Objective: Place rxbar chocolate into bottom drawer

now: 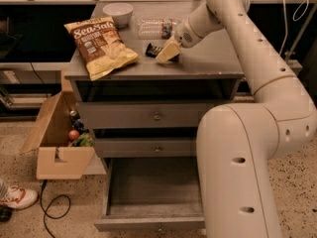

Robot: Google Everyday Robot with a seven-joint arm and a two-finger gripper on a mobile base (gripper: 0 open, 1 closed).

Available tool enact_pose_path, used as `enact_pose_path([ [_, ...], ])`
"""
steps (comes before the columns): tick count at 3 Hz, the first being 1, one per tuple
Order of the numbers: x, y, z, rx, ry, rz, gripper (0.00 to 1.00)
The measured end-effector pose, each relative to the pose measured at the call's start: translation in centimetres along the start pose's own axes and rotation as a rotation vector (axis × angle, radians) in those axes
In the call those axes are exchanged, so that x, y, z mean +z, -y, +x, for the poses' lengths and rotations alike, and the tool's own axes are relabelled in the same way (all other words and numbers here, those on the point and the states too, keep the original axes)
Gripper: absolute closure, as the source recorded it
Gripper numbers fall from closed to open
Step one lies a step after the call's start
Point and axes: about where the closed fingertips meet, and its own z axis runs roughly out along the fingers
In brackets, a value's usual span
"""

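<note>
Gripper (pixel 168 53) low on cabinet top (pixel 213 63), seemingly touching rxbar chocolate (pixel 152 49); whether clamped, cannot tell. Bottom drawer (pixel 148 223) pulled open.

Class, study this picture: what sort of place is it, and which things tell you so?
Probably a robotics test area, not a home: the claw is at the rxbar chocolate atop a grey drawer unit, and a cardboard box and loose cable lie on speckled floor.
</note>
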Motion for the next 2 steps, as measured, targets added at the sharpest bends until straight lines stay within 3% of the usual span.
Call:
enact_pose_path([
  [1, -0.3, 0.0, -0.3, 0.0, 0.0, 0.0, 0.96],
  [2, -3.0, -0.1, -1.4, 0.003, 0.124, 0.017, 1.0],
])
